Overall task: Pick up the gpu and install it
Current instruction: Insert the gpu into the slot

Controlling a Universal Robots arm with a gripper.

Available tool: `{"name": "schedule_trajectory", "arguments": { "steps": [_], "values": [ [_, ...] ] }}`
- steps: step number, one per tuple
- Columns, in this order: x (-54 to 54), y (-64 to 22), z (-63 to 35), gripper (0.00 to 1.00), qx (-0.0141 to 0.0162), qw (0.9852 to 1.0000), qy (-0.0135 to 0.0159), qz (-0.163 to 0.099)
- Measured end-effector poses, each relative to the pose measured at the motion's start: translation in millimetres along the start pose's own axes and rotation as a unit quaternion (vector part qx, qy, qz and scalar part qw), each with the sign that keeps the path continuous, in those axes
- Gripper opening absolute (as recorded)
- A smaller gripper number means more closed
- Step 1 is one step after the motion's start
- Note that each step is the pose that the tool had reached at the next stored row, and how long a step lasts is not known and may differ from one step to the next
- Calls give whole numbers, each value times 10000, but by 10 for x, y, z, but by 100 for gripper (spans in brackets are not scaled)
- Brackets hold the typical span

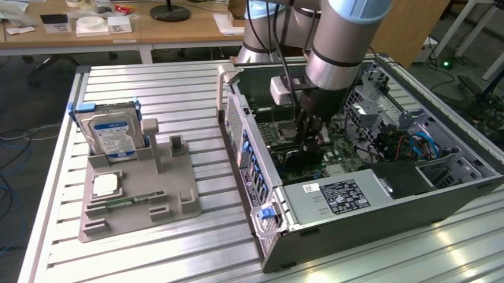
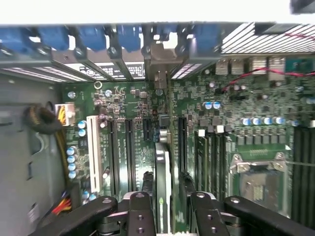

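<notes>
The gpu (image 2: 164,187) stands on edge in a motherboard (image 2: 123,98) slot, seen as a thin pale and green strip running toward the case's rear brackets. My gripper (image 2: 171,196) straddles it, one black finger (image 2: 140,211) on each side, with a narrow gap showing on one side. In the exterior view the gripper (image 1: 310,144) reaches straight down into the open computer case (image 1: 244,135), just above the board.
A grey fixture (image 1: 134,200) on the slatted table, on the exterior view's left, holds a hard drive (image 1: 110,132) with a blue-white label and a small silver chip (image 1: 105,184). Inside the case are the power supply (image 1: 339,197), the CPU socket (image 2: 258,182) and blue slot latches (image 2: 93,37).
</notes>
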State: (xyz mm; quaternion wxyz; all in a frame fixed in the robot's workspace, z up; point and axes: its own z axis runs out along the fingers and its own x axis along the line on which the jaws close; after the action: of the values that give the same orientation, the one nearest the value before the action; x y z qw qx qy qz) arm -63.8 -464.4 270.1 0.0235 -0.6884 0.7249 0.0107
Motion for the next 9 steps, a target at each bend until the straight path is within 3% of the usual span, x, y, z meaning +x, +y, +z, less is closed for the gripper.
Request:
{"name": "schedule_trajectory", "arguments": {
  "steps": [2,6,9],
  "values": [
    [-2,0,-50,35,2,10000,0,0],
    [-2,-1,-50,34,2,10000,0,0],
    [-2,-1,-50,15,2,10000,0,0]
  ]
}}
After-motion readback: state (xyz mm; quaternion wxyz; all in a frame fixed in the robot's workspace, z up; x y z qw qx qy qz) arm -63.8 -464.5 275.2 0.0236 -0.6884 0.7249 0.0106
